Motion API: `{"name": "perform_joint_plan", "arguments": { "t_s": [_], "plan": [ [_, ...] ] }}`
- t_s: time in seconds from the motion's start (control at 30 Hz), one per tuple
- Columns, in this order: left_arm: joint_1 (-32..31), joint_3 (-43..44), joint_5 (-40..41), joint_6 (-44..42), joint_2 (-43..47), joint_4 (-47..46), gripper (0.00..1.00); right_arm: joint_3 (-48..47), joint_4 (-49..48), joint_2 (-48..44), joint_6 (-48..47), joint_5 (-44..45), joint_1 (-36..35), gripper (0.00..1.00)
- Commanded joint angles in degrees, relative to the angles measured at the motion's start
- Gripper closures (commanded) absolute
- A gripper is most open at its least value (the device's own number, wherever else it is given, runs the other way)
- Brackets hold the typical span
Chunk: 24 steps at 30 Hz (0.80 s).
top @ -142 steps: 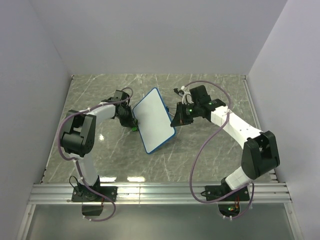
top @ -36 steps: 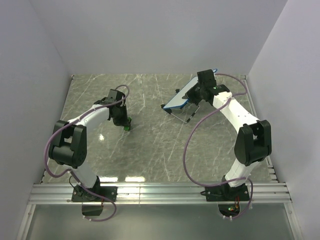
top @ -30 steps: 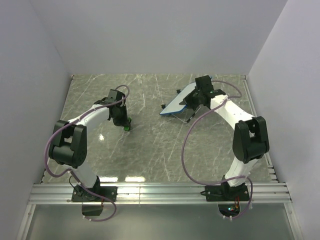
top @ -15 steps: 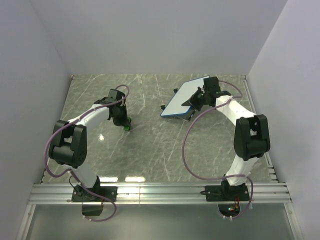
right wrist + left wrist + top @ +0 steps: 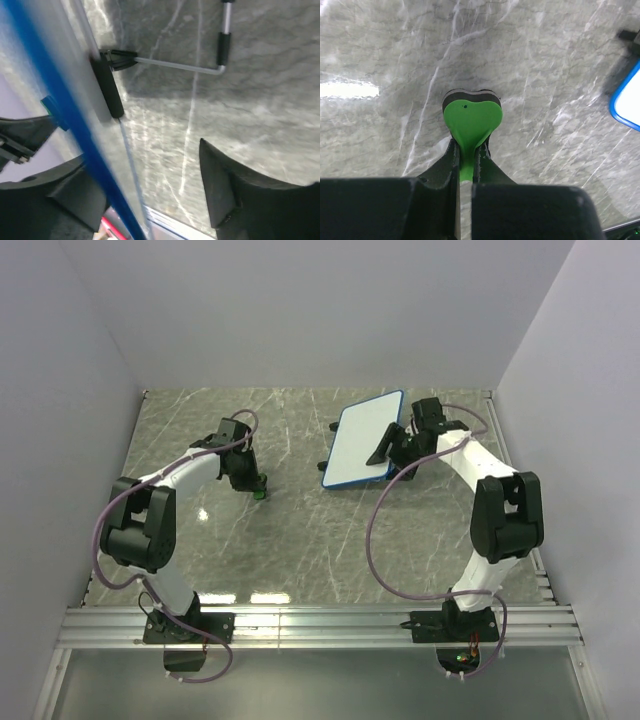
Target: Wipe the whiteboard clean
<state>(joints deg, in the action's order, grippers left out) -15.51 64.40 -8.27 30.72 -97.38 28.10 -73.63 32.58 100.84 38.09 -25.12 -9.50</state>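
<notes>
Your left gripper (image 5: 466,151) is pinched tight on the green eraser (image 5: 471,116), which is held just above the marble table (image 5: 300,540). Your right gripper (image 5: 395,447) has its jaws spread wide either side of the whiteboard (image 5: 363,438), which stands tilted just right of the table's centre.

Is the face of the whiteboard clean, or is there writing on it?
Clean, as far as visible: in the top view the whiteboard has a white face, no dark marks. Faint strokes might not show.
</notes>
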Motion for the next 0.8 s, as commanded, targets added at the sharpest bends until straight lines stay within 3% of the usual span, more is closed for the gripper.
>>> {"name": "perform_joint_plan", "arguments": {
  "t_s": [0.0, 0.1, 0.13, 0.37, 0.53, 0.63, 0.67, 0.7, 0.77],
  "plan": [
    [0.0, 1.3, -1.7, 1.9, -0.4, -1.8, 1.0, -5.2, 8.4, -4.5, -5.0, 4.4, 0.3, 0.25],
    [-0.2, 1.5, -1.7, 2.3, -0.6, -2.0, 1.0, -9.1, 10.7, -5.2, -5.5, 4.6, 1.1, 0.15],
    [-0.3, 1.6, -1.7, 2.3, -0.7, -2.0, 1.0, -11.5, 11.5, -5.3, -5.7, 4.8, 1.1, 0.07],
    [-0.8, 1.3, -0.3, 2.9, 0.2, -2.3, 1.0, -19.7, 14.6, -11.0, -8.3, 7.5, 2.5, 0.04],
    [-1.5, 3.9, 1.3, 2.5, 0.7, -0.4, 1.0, -14.8, 12.6, -18.6, -9.5, 7.9, 2.7, 0.04],
    [-2.1, 7.6, 5.2, 2.3, -0.6, 3.7, 0.55, -8.5, 10.3, -25.3, -9.3, 7.5, 3.1, 0.04],
    [-2.2, 8.3, 6.1, 2.2, -1.5, 4.6, 0.07, -7.1, 10.1, -28.4, -9.4, 7.8, 3.1, 0.04],
    [-2.2, 8.8, 7.1, 2.2, -1.7, 5.2, 0.01, -6.0, 10.3, -29.8, -9.5, 8.2, 3.2, 0.03],
    [-2.3, 9.8, 7.5, 2.0, -1.8, 6.5, 0.01, -3.3, 10.6, -34.2, -9.8, 8.9, 3.4, 0.03]
  ]
}}
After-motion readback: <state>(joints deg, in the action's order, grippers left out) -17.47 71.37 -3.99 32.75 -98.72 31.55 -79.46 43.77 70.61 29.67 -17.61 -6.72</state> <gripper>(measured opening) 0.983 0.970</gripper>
